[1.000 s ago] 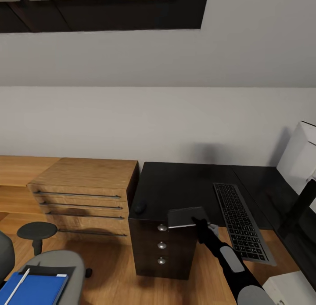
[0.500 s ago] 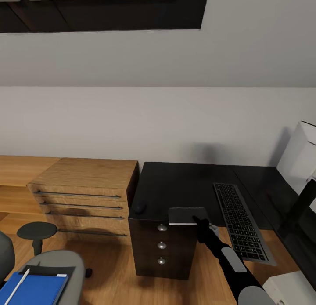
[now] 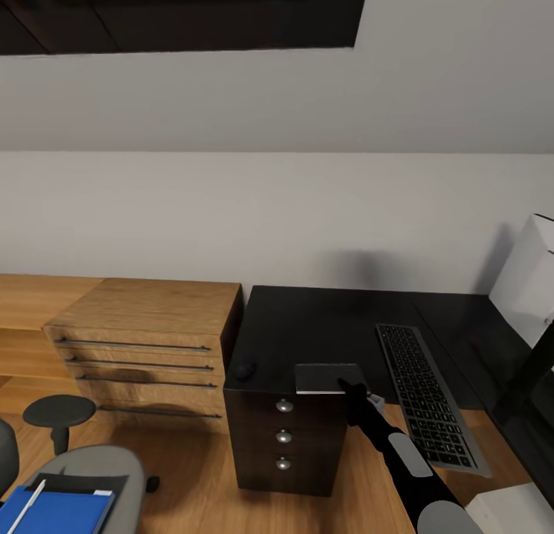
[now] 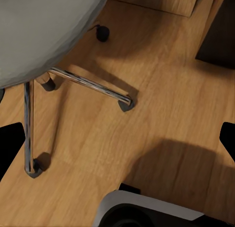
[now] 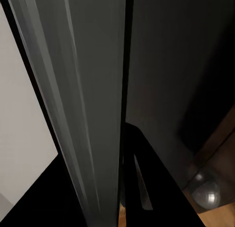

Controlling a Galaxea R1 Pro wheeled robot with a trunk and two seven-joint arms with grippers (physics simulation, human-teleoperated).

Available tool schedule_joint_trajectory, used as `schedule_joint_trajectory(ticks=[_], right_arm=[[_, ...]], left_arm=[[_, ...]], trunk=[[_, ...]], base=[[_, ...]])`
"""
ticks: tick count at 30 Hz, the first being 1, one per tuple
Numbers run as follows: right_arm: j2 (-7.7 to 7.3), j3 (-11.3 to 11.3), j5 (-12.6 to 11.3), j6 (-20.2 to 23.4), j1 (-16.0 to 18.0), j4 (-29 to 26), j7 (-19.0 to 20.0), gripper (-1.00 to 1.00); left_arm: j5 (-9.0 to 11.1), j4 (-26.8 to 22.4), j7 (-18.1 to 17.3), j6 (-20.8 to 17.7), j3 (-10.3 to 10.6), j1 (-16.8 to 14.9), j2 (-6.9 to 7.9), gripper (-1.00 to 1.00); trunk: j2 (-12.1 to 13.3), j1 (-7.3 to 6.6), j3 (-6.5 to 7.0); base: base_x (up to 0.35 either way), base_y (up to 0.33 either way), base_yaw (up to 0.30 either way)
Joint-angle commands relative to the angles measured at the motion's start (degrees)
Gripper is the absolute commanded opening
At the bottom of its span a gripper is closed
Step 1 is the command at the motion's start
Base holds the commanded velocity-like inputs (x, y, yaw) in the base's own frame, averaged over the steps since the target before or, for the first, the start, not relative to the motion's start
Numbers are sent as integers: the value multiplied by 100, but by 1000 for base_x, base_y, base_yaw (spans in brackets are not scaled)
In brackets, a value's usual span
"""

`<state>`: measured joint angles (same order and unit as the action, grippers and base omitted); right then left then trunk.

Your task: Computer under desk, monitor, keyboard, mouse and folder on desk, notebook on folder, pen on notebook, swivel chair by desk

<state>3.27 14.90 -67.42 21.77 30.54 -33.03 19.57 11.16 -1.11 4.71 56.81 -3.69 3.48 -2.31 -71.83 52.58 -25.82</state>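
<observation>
Grey sloped walls back the glossy black desk [image 3: 323, 326], where the right gripper [image 3: 348, 385] is clamped on the small thin greyish notebook [image 3: 327, 378], held over the desk's front edge. The left gripper's jaws stand spread over wooden floor. Nearby lie the small black mouse [image 3: 245, 369] and flat dark-keyed keyboard [image 3: 427, 395]; the bright blue folder [image 3: 54, 512] with the pale pen [image 3: 29, 503] rests on the grey swivel chair [image 3: 92, 472].
</observation>
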Motion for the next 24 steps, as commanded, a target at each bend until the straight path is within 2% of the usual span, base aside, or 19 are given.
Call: schedule_joint_trajectory(ticks=[1,6,24], right_arm=[[7,39,-34,55,5,0,3,-100],[7,39,-34,55,5,-2,-2,-100],[7,39,-36,55,5,38,-6,-100]], left_arm=[[-55,-12,38,6,-35,3,-1,100],[-47,-9,45,6,-43,3,2,100],[-44,-12,48,6,-53,3,3,100]], trunk=[[-3,1,-5],[-3,1,-5],[-725,396,-328]], base=[[21,0,0],[9,0,0],[0,0,0]])
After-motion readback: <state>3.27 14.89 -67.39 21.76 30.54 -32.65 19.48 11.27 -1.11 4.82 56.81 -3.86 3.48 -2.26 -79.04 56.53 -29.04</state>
